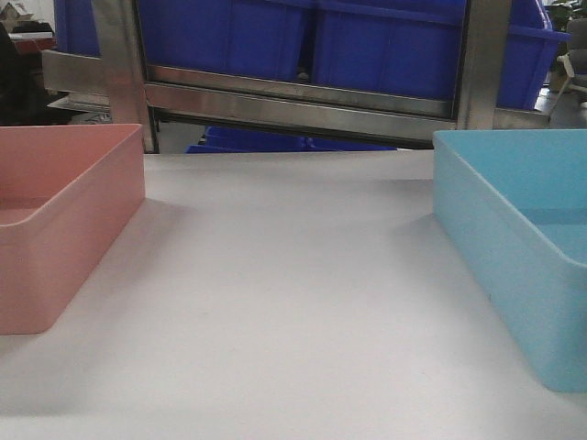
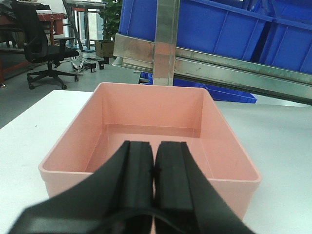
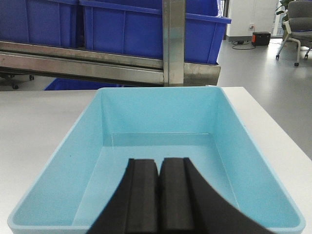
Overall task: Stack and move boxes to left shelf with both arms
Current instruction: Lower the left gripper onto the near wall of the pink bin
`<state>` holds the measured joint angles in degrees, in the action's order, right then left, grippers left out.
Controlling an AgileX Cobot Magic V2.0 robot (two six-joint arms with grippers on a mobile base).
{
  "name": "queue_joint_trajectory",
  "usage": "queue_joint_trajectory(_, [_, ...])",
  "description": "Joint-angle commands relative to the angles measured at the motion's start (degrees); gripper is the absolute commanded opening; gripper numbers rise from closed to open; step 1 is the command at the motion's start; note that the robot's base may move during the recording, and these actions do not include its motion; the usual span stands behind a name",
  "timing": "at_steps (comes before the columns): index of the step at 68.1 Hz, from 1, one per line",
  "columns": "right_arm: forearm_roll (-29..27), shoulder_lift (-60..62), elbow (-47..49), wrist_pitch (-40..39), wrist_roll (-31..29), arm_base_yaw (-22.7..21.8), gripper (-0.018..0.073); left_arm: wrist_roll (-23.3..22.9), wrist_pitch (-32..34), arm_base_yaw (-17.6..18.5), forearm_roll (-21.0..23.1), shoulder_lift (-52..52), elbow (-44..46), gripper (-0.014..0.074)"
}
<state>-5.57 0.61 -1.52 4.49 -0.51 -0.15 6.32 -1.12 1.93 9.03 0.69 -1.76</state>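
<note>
The salmon pink box [image 1: 64, 211] sits open and empty on the white table at the left, and the light blue box [image 1: 523, 247] sits at the right, well apart from it. In the left wrist view my left gripper [image 2: 154, 144] is shut with nothing in it, hovering over the near rim of the pink box [image 2: 151, 105]. In the right wrist view my right gripper [image 3: 159, 161] is also shut and empty, above the near end of the light blue box [image 3: 161, 114]. A stainless steel shelf rail [image 1: 293, 101] runs behind the table; I cannot tell which level is the left shelf.
Dark blue bins [image 1: 367, 37] fill the rack above the rail, with steel uprights [image 1: 119, 64] in front. The white table [image 1: 284, 302] stretches between the two boxes. An office chair [image 2: 41, 44] stands on the floor far left.
</note>
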Motion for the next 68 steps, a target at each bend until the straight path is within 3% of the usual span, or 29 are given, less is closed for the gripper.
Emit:
queue_joint_trajectory(1, [-0.1, 0.2, -0.1, -4.9, -0.2, -0.2, 0.0053, 0.3, 4.8, -0.1, 0.4, 0.9, -1.4, -0.0004])
queue_joint_trajectory(26, [-0.1, 0.2, -0.1, -4.9, -0.2, -0.2, 0.0053, 0.3, 5.0, -0.1, 0.4, 0.9, -1.4, -0.0004])
queue_joint_trajectory(40, [-0.1, 0.2, -0.1, -4.9, -0.2, -0.2, 0.0053, 0.3, 19.0, -0.1, 1.0, -0.2, 0.5, -0.0004])
queue_joint_trajectory(47, [-0.1, 0.2, -0.1, -4.9, -0.2, -0.2, 0.0053, 0.3, 13.9, -0.1, 0.7, -3.8, 8.1, -0.0003])
queue_joint_trajectory(55, [-0.1, 0.3, -0.1, -4.9, -0.2, -0.2, 0.0053, 0.3, 6.1, -0.1, -4.4, -12.6, 19.3, 0.0015])
queue_joint_trajectory(60, [-0.1, 0.3, -0.1, -4.9, -0.2, -0.2, 0.0053, 0.3, 2.1, -0.1, -5.7, -20.1, 27.8, 0.0085])
queue_joint_trajectory(68, [-0.1, 0.3, -0.1, -4.9, -0.2, -0.2, 0.0053, 0.3, -5.3, -0.1, -5.7, -31.7, 37.5, 0.029])
